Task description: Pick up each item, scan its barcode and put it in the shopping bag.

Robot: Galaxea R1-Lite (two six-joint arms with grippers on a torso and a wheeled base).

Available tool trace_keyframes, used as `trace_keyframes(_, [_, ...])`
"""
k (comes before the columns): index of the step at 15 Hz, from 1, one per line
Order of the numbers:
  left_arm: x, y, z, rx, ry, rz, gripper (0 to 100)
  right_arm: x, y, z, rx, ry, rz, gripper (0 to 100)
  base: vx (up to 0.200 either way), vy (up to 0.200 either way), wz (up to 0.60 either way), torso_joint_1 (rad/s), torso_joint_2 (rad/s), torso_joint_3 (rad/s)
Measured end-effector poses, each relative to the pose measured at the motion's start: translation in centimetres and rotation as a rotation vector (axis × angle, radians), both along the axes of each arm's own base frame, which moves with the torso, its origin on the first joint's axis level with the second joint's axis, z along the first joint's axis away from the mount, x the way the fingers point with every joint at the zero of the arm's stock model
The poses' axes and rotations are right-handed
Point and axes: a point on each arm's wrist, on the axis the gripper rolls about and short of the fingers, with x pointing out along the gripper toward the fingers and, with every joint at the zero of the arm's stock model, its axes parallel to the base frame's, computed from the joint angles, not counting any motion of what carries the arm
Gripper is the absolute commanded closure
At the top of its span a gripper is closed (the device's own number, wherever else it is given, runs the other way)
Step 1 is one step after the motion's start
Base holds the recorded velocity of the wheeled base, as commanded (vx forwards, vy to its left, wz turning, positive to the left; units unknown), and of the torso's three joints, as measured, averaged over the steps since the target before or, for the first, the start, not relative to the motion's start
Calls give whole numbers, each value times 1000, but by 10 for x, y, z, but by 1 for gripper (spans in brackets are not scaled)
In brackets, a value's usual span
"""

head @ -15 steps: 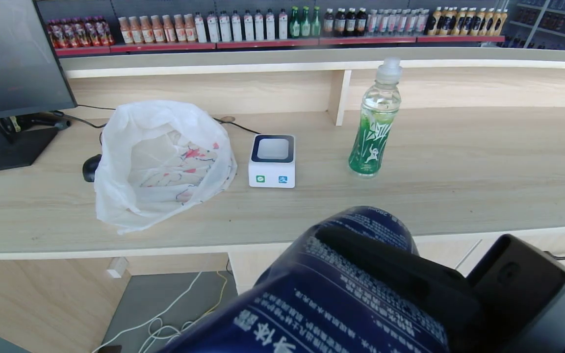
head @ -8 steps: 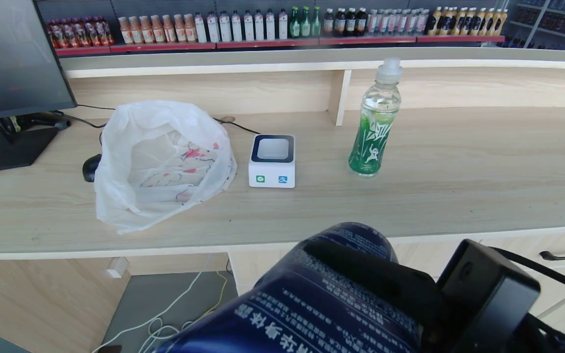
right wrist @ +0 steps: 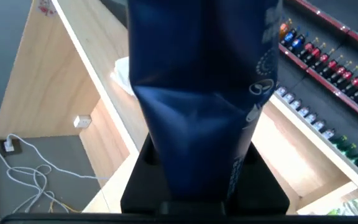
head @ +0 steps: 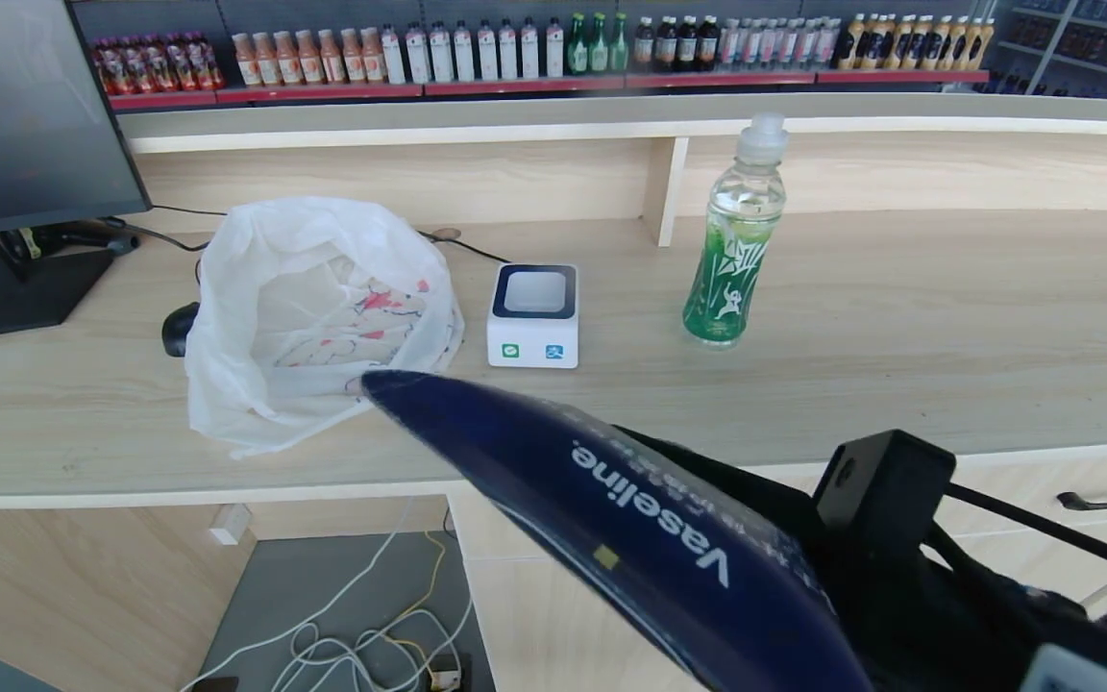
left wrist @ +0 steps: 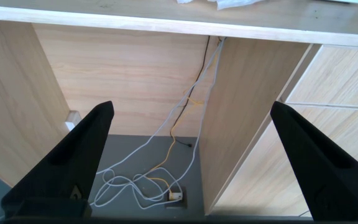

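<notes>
Where the head view looks down, the right gripper (head: pixel 774 519) pinches a dark blue, flat-ended plastic tube (head: pixel 611 500) with white lettering. It holds the tube in the air before the pale wooden counter (head: pixel 899 336), flat end toward the open white plastic shopping bag (head: pixel 313 317). Beside the bag sits a white square barcode scanner (head: pixel 534 315) bearing a green icon and a blue one. Right of it stands a clear bottle with a green label (head: pixel 734 240) showing a white figure.

Through the left wrist view, the left gripper (left wrist: pixel 188 168) spreads its black fingers (left wrist: pixel 61 168) wide on nothing, below the counter edge.

From the right wrist view, the tube stands clamped, white print along one side.
</notes>
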Motion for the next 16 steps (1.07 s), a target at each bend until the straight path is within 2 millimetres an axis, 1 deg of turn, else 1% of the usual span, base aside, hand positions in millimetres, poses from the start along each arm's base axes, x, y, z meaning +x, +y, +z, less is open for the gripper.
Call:
trace_keyframes(1, [0, 0, 0, 0, 0, 0, 0, 4, 1, -3, 16, 44, -17, 100, 0, 0, 0, 0, 0, 0])
trace_keyframes(3, [0, 0, 0, 0, 0, 0, 0, 11, 0, -10, 84, 189, -54, 100, 0, 0, 0, 0, 0, 0])
trace_keyframes(5, [0, 0, 0, 0, 0, 0, 0, 16, -1, -14, 138, 279, -81, 100, 0, 0, 0, 0, 0, 0])
trace_keyframes(7, [0, 0, 0, 0, 0, 0, 0, 25, 0, -14, 295, 461, -74, 100, 0, 0, 0, 0, 0, 0])
trace_keyframes(9, [0, 0, 0, 0, 0, 0, 0, 43, -4, -8, 407, 526, -111, 100, 0, 0, 0, 0, 0, 0])
trace_keyframes(11, [0, 0, 0, 0, 0, 0, 0, 64, -11, 7, 563, 568, -129, 100, 0, 0, 0, 0, 0, 0])
trace_keyframes(13, [0, 0, 0, 0, 0, 0, 0, 79, -24, 18, 689, 592, -138, 100, 0, 0, 0, 0, 0, 0])
trace_keyframes(16, [0, 0, 0, 1, 0, 0, 0, 104, -58, 30, 794, 501, -249, 100, 0, 0, 0, 0, 0, 0])
